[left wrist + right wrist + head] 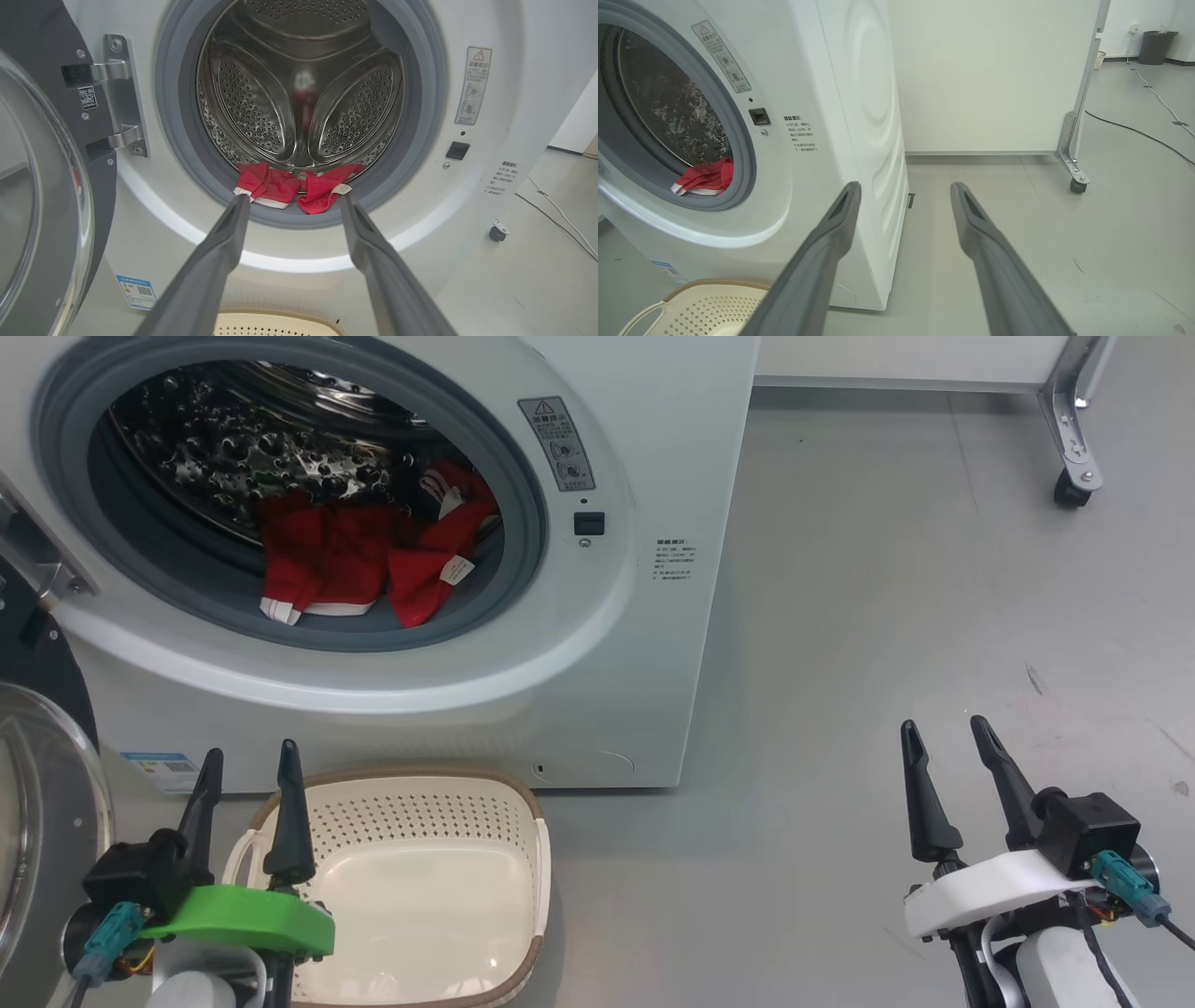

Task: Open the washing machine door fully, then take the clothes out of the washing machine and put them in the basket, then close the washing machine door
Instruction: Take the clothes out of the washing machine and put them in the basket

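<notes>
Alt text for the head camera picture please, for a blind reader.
Red clothes lie in the drum of a white washing machine, its door swung open at left. An empty cream basket sits below; the left gripper and right gripper are open.

Everything is lit brightly and evenly from overhead. Glare is caught on the steel drum (pixel 299 93) ahead of the left gripper (pixel 294 198) and on the basket (pixel 439 817) floor beside it. Straight edges are bowed in the wrist views, and the near fingers (pixel 210 270) are softened.
</notes>
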Controlling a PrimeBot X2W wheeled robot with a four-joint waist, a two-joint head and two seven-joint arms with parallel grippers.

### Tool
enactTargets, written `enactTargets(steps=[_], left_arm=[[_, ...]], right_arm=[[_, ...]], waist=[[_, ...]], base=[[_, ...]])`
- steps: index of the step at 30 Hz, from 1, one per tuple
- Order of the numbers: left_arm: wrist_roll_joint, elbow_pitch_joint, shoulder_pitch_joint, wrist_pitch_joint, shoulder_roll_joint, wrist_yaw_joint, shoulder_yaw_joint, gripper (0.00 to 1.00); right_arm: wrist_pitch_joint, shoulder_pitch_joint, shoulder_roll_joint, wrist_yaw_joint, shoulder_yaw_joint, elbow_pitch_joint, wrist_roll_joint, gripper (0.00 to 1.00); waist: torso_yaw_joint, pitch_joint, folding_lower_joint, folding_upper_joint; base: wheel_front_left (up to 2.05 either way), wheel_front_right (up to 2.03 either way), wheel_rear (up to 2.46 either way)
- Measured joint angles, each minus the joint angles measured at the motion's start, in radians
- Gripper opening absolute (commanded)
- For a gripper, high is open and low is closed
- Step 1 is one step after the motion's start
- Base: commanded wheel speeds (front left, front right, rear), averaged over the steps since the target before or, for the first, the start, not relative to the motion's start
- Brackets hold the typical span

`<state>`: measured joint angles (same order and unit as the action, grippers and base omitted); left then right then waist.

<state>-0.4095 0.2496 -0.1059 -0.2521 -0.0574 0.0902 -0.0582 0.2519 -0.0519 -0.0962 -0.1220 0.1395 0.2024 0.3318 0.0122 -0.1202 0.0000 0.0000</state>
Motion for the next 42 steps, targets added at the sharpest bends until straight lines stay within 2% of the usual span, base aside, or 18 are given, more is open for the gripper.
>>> enactTargets(steps=[14,42], left_arm=[[0.0,0.0,0.0,0.0,0.001,0.0,-0.001,1.0],[0.002,0.005,0.0,0.0,0.002,0.0,-0.004,1.0]], right_arm=[[0.0,0.0,0.001,0.0,-0.003,0.0,0.0,1.0],[0.0,0.0,0.0,0.0,0.008,0.0,0.0,1.0]], waist=[[0.001,-0.007,0.0,0.0],[0.003,-0.017,0.0,0.0]], base=[[0.41,-0.41,0.0],[0.0,0.0,0.0]])
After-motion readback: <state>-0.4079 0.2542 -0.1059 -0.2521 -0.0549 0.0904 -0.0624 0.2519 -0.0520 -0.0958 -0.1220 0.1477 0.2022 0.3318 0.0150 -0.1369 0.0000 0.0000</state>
